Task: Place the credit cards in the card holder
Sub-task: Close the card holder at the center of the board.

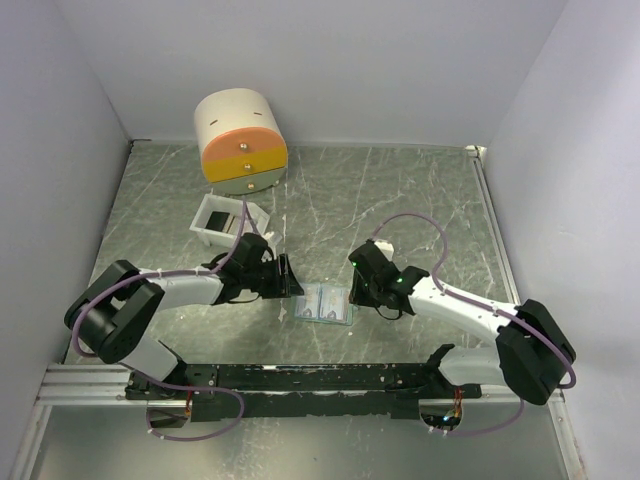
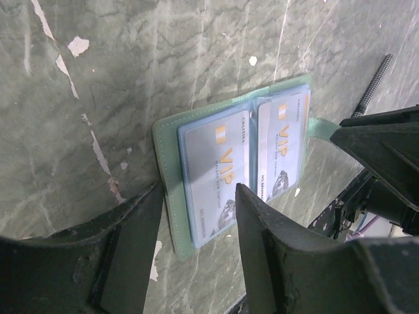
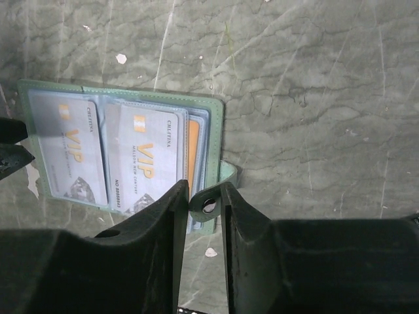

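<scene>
A grey-green folding card holder [image 1: 326,303] lies open on the marbled green table [image 1: 400,190], with pale plastic credit cards [image 3: 147,157] sleeved inside. The right gripper [image 3: 205,196], nearly closed, is about to pinch its clasp tab [image 3: 209,206], apparently to steady it. The left gripper [image 2: 198,196] hangs half open and empty over the holder's edge.

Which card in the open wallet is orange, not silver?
The orange card is tucked behind the VIP card on the clasp side of the wallet; only its narrow edge shows. That one and the other VIP card are silver-grey with gold letters.
</scene>
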`<action>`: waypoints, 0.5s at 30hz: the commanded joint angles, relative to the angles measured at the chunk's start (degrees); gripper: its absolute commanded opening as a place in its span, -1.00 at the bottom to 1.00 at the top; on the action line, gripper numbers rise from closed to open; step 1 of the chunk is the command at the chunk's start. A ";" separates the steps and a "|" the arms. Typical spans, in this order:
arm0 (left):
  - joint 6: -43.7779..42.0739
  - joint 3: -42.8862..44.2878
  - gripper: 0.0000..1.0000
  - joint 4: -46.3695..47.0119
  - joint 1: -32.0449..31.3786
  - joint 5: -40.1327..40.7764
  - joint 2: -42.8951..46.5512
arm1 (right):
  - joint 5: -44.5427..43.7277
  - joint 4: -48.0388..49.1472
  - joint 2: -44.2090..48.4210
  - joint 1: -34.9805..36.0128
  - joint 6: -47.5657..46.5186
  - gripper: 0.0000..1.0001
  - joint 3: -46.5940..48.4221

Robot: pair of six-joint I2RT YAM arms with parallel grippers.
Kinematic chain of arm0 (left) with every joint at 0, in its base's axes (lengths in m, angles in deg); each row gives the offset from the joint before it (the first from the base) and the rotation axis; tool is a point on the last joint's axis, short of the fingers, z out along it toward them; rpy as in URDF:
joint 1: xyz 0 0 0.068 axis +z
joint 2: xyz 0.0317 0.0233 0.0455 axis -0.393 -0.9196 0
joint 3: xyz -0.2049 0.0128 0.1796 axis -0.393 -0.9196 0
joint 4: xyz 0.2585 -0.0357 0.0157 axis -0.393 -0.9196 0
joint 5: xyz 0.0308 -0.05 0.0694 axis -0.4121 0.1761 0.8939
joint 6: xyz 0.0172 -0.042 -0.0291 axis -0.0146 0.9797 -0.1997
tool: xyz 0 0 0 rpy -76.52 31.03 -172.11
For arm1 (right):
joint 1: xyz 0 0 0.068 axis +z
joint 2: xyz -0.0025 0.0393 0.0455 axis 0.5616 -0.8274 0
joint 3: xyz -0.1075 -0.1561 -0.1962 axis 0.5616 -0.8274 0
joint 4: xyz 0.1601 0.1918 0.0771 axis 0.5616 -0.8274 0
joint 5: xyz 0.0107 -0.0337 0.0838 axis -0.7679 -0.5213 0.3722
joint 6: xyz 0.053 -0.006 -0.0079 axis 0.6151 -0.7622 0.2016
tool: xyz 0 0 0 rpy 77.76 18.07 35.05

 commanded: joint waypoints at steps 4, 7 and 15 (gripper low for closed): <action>1.33 0.99 0.13 4.21 0.47 -4.98 -0.03 | -1.47 0.87 -0.75 0.15 0.07 -0.61 -1.23; 2.57 0.98 0.07 5.88 0.47 -7.22 0.49 | -0.91 1.56 -0.94 0.14 0.11 -0.67 -1.59; 5.89 -0.15 -0.07 11.92 0.43 -12.16 -0.20 | -0.35 2.27 -0.40 0.09 0.00 -0.73 -2.05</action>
